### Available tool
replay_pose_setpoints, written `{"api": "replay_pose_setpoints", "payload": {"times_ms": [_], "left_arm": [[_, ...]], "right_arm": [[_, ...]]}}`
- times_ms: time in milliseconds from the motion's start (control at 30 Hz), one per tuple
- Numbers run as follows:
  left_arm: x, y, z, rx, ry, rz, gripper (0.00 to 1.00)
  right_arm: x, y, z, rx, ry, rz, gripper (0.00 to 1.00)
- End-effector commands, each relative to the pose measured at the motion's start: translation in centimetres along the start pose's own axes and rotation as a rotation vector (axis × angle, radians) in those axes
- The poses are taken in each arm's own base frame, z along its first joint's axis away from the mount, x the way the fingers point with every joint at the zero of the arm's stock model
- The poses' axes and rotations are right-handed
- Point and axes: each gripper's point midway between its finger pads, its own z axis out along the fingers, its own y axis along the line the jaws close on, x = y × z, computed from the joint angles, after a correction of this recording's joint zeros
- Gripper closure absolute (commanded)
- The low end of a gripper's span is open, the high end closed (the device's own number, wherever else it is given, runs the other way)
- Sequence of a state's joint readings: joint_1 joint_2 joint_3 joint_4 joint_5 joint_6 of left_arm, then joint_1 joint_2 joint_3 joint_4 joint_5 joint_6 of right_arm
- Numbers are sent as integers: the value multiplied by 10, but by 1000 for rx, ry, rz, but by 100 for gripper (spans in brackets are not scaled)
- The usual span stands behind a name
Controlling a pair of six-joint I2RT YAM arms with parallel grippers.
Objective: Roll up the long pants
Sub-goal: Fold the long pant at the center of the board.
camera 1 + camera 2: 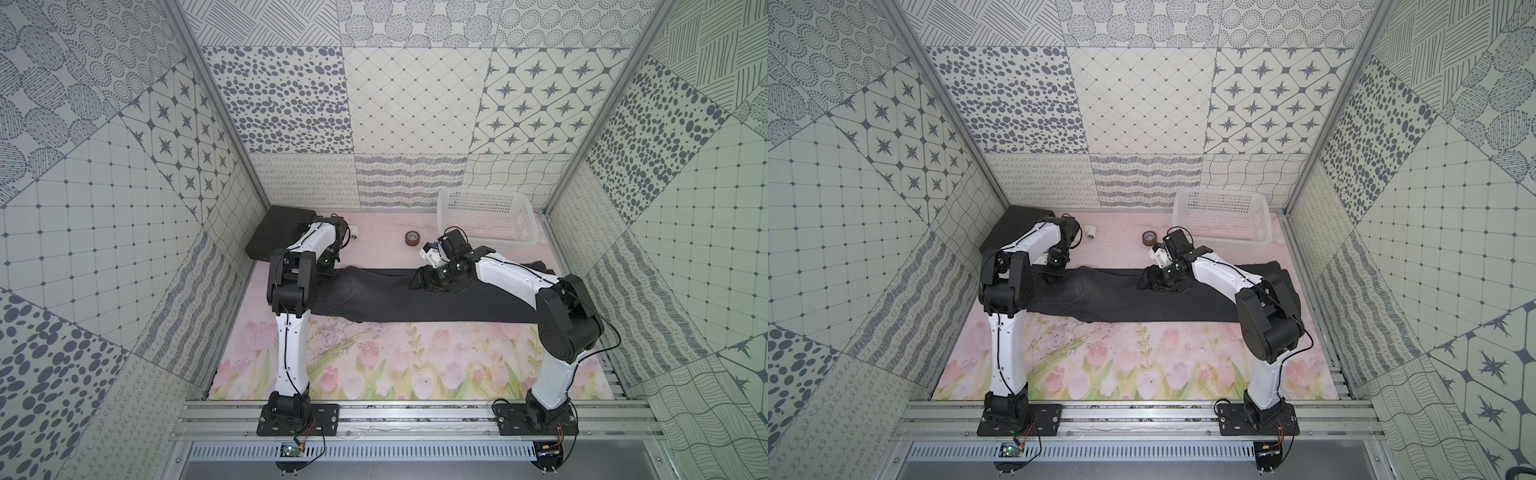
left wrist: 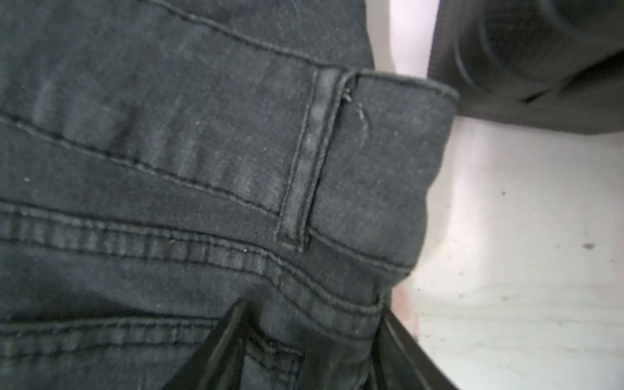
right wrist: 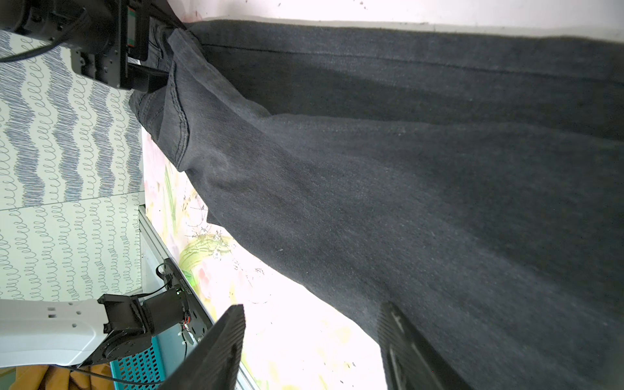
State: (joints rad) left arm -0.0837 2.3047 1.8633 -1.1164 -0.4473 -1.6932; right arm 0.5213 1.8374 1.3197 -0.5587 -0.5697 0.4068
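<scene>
Charcoal denim: the pants (image 1: 395, 299) lie flat and unrolled across the floral mat (image 1: 374, 365), waist at the left gripper (image 1: 1054, 272), legs running on past the right gripper (image 1: 419, 282). Just beyond the left jaws sits a black case (image 1: 274, 232). Those jaws straddle the waistband corner. In the left wrist view one finger (image 2: 219, 347) lies on the denim and its partner (image 2: 405, 354) at the band's outer edge, with the band filling the gap; whether they truly pinch it I cannot tell. A tape roll (image 1: 412, 238) stands on the mat between the two grippers, behind the pants. The right jaws stand wide, holding nothing — one finger (image 3: 219, 347) over the mat, its partner (image 3: 415, 351) over the leg, whose edge runs between them. Behind them rests a white basket (image 1: 486, 216).
</scene>
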Motion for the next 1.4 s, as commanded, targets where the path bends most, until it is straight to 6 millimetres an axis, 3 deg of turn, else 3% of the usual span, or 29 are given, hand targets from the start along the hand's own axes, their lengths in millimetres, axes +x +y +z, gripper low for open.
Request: {"api": "replay_pose_setpoints", "payload": {"times_ms": [0, 67, 100, 233, 433, 667, 867, 1000, 1100, 1233, 1333, 1367], "left_arm": [[-6, 8, 4, -11, -30, -24, 65], [-9, 12, 2, -13, -36, -25, 92], [-10, 14, 0, -13, -41, -21, 100], [-18, 19, -10, -5, -59, -1, 100], [-31, 32, -42, 33, -108, -32, 100], [-57, 43, -74, 64, -184, -81, 100], [-81, 47, -72, 25, -231, -121, 100], [-78, 37, -75, 46, -204, -125, 100], [-72, 42, -72, 27, -194, -120, 100], [-64, 51, -61, 4, -176, -113, 100], [-63, 53, -60, -1, -175, -96, 100], [-64, 53, -60, 1, -182, -85, 95]], "right_arm": [[-3, 0, 1, -6, -2, -24, 38], [-4, -3, 0, 2, -4, -20, 38], [-4, -3, 0, 1, -2, -20, 38], [-3, -4, 2, -5, 3, -15, 38], [0, -4, 2, -8, 11, -14, 38], [14, -11, 2, 7, 36, -11, 38], [15, -11, -7, 31, 18, -23, 38], [12, -16, -19, 50, -15, -28, 38], [8, -48, -20, 116, -31, 57, 43], [0, -123, -11, 335, -49, 265, 73], [14, -177, -24, 576, -48, 361, 82], [21, -193, -32, 633, -56, 396, 84]]}}
